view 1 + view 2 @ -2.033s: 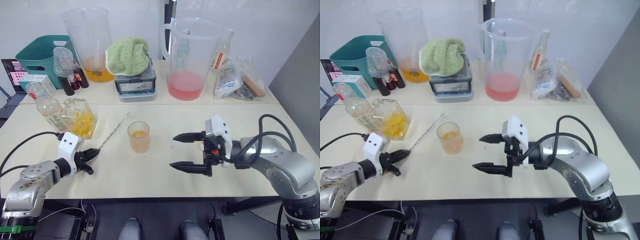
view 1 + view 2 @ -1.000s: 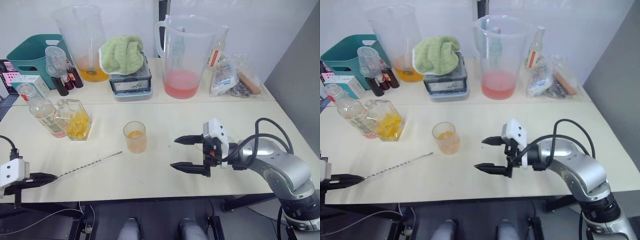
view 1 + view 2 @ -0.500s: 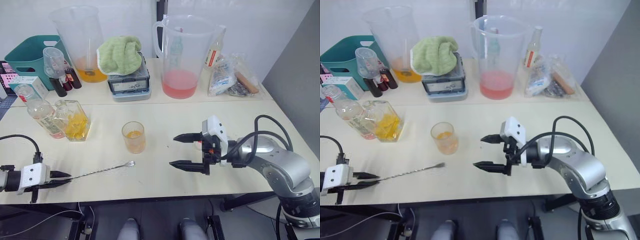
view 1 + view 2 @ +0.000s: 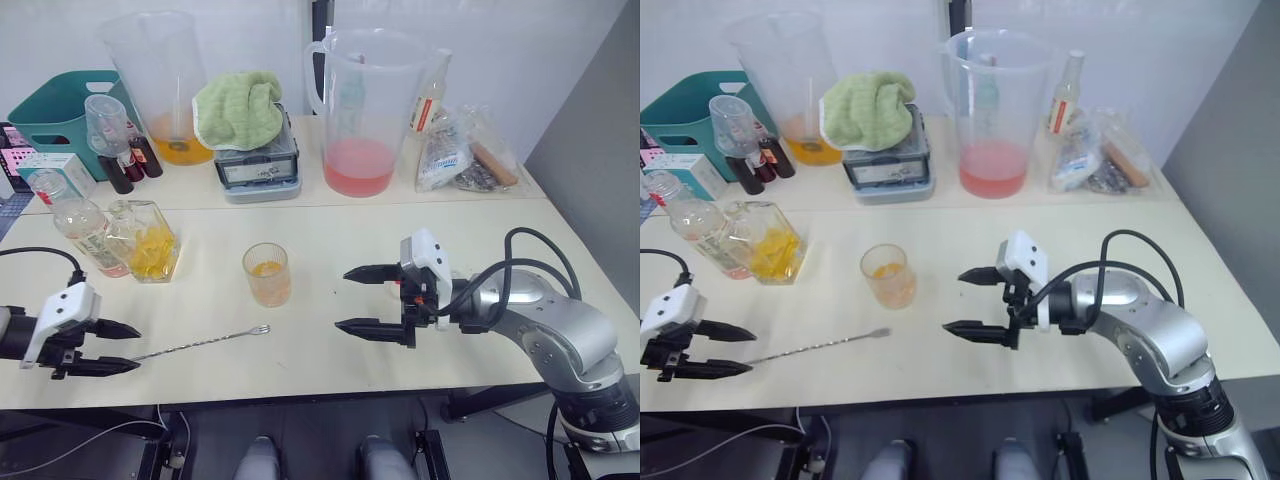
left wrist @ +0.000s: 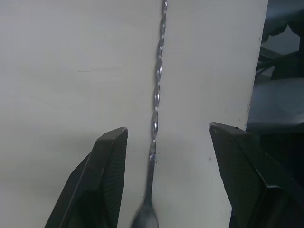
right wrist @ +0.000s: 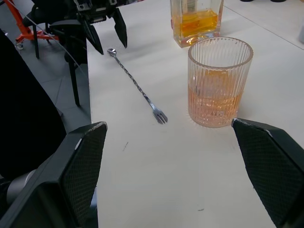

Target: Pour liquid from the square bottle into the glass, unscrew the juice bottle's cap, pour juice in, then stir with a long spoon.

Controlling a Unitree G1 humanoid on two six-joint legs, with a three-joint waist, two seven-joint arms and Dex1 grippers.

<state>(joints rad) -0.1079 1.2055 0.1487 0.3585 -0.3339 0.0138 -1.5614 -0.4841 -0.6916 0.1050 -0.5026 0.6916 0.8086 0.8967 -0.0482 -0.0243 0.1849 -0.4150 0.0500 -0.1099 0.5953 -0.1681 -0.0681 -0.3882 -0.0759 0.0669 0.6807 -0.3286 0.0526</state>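
The long spoon [image 4: 200, 343] lies flat at seven o'clock of the glass [image 4: 268, 275], its end between the left gripper [image 4: 118, 347]'s spread, empty fingers, so closing off-centre could flick it over the table edge.

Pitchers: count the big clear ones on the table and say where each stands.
2. One pitcher with yellow-orange liquid stands at the back left, beside the teal bin. The other pitcher, holding pink liquid, stands at the back centre, right of the green cloth. None seems hidden.
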